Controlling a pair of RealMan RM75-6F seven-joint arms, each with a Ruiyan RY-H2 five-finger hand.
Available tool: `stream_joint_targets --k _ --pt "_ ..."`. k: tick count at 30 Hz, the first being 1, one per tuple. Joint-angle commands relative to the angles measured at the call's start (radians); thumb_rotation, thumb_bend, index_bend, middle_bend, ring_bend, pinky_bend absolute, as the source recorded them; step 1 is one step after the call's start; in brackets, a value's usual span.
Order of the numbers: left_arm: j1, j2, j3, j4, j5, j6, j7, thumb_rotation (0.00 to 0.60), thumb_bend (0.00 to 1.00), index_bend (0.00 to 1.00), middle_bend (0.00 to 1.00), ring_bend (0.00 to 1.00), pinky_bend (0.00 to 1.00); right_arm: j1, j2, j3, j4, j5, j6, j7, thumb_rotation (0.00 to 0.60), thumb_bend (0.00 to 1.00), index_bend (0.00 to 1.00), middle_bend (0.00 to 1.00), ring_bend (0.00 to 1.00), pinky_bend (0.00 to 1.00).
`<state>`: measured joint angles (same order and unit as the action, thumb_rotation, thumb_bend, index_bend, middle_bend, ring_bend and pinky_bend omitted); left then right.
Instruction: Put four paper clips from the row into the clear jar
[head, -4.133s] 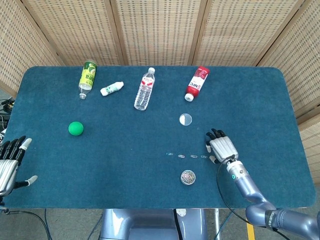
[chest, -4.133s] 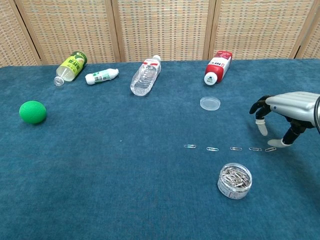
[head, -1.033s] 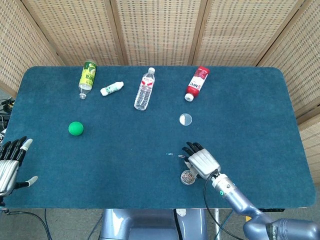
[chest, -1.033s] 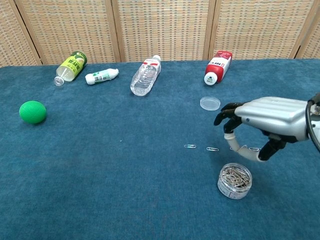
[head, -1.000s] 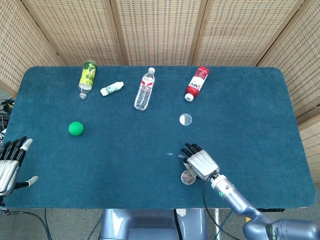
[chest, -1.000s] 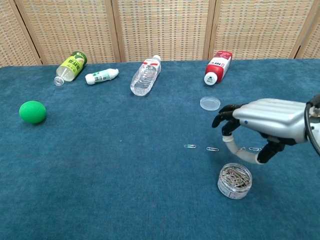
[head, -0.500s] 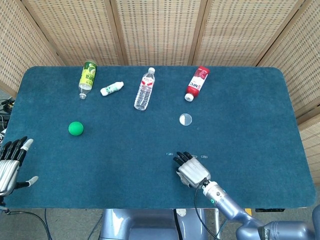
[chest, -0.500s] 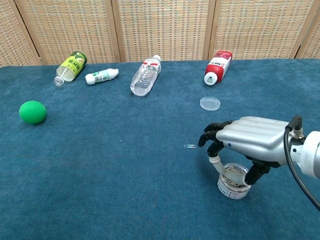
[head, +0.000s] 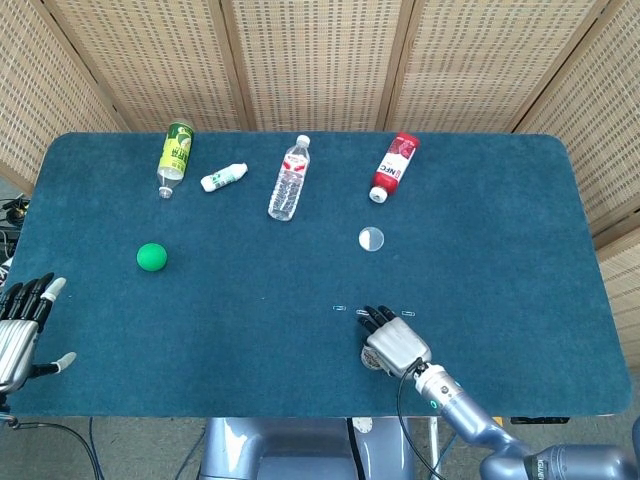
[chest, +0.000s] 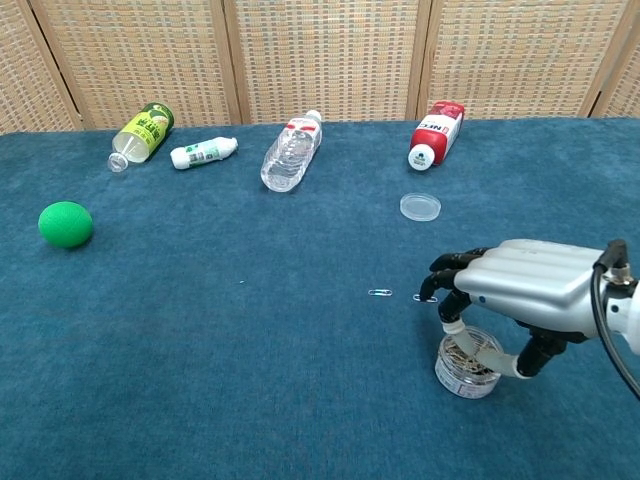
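The clear jar (chest: 463, 374), holding several paper clips, stands near the table's front edge. My right hand (chest: 520, 285) hovers right over its mouth, thumb and a finger (chest: 450, 325) drawn together in a pinch. Whatever they pinch is too small to make out. In the head view the right hand (head: 396, 345) covers nearly all of the jar (head: 371, 361). Of the row, the chest view shows two paper clips (chest: 380, 293) (chest: 424, 297) left of the hand. One more clip (head: 408, 314) lies just behind it. My left hand (head: 22, 325) hovers over the table's left edge, fingers spread, holding nothing.
The jar's round lid (chest: 420, 206) lies behind the row. Along the back lie a red bottle (chest: 436, 132), a clear water bottle (chest: 291, 152), a small white bottle (chest: 203, 152) and a green-labelled bottle (chest: 143, 131). A green ball (chest: 65, 223) sits at the left.
My right hand left the right end of the row, where one clip is gone, swung left past the jar, and has come back to hang over its mouth. The left hand stayed still.
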<state>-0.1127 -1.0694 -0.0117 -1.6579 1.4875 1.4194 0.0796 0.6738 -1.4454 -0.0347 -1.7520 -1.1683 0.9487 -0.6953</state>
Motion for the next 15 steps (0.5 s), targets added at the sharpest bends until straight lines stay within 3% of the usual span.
stream_joint_targets --k 1,15 --pt "0.000 0.000 0.000 0.000 0.000 -0.001 0.000 0.600 0.00 0.00 0.00 0.00 0.00 0.003 0.009 -0.003 -0.009 0.011 -0.007 -0.003 0.600 0.27 0.50 0.14 0.00 0.12" --pt "-0.001 -0.004 0.000 0.003 -0.001 -0.002 0.005 0.600 0.00 0.00 0.00 0.00 0.00 -0.002 0.030 0.038 -0.034 -0.024 0.032 0.080 0.600 0.25 0.49 0.13 0.00 0.12"
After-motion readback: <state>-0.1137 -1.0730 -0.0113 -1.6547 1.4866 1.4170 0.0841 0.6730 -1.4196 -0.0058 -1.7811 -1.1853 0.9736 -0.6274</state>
